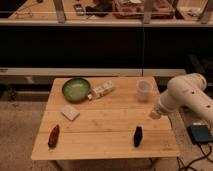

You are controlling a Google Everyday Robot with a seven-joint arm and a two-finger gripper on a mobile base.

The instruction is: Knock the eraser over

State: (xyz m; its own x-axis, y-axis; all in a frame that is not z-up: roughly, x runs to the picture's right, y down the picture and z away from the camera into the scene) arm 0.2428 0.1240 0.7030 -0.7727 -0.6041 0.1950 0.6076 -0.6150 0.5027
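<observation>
Table point(107, 122): light wood planks, standing on a speckled floor.
Bowl point(76, 89): green and round, near the back left corner of the table.
Carton point(102, 90): small and white, lying on its side just beside the bowl.
Cup point(144, 90): white, upright, near the back right of the table.
Pad point(70, 112): flat, white, square, in front of the bowl.
Bottle shape point(53, 136): reddish-brown, lying near the front left corner.
Box point(201, 134): dark blue, on the floor to the right of the table, with black cables by it.
</observation>
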